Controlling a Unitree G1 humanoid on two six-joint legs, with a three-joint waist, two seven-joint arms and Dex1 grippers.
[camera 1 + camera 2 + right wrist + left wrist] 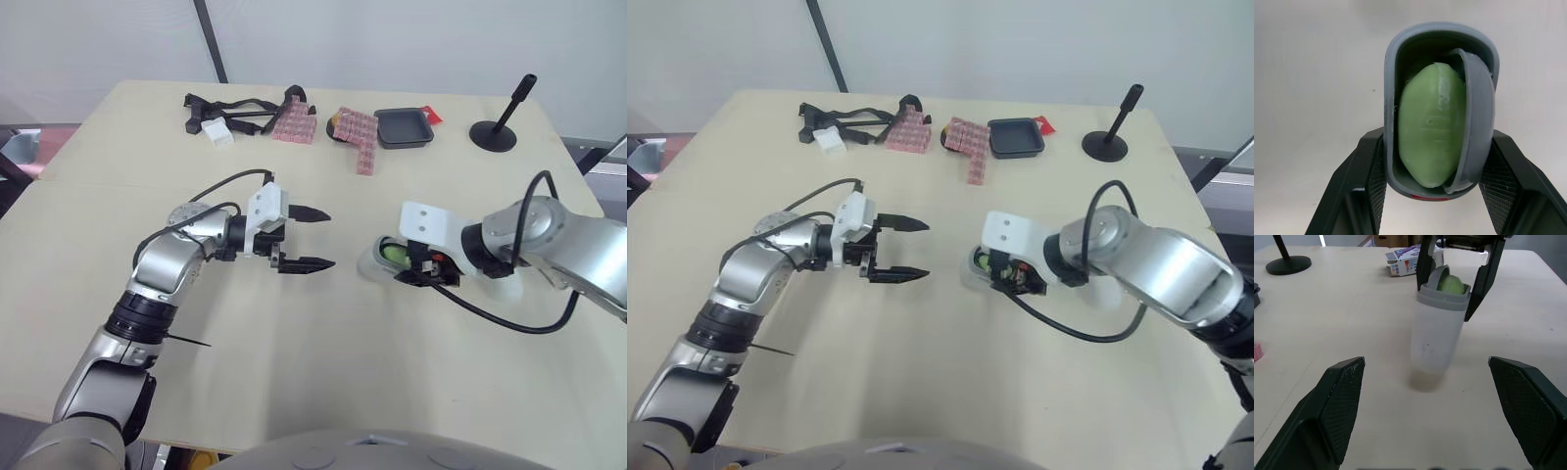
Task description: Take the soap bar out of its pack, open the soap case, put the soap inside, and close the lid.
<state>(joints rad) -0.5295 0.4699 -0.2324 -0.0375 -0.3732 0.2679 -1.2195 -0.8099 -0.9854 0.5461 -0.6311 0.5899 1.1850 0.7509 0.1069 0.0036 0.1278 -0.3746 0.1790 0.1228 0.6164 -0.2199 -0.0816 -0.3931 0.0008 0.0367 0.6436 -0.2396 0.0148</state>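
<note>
The green soap bar [1432, 125] sits inside the translucent soap case [1435, 333], whose grey lid [1476, 112] is ajar across part of the opening. The right hand [1437, 137] clasps the case by its grey rim, one finger pressed to each side, with the open end turned toward its wrist. The case is low at the middle of the worktop [294, 372]; whether it rests there is unclear. Near its closed end the left hand [328, 240] hovers, fingers spread wide and holding nothing. The soap pack [1405, 262] lies beyond the case. A black tray [404, 127], pink blocks [358, 137] and a black stand [495, 132] lie along the far edge.
</note>
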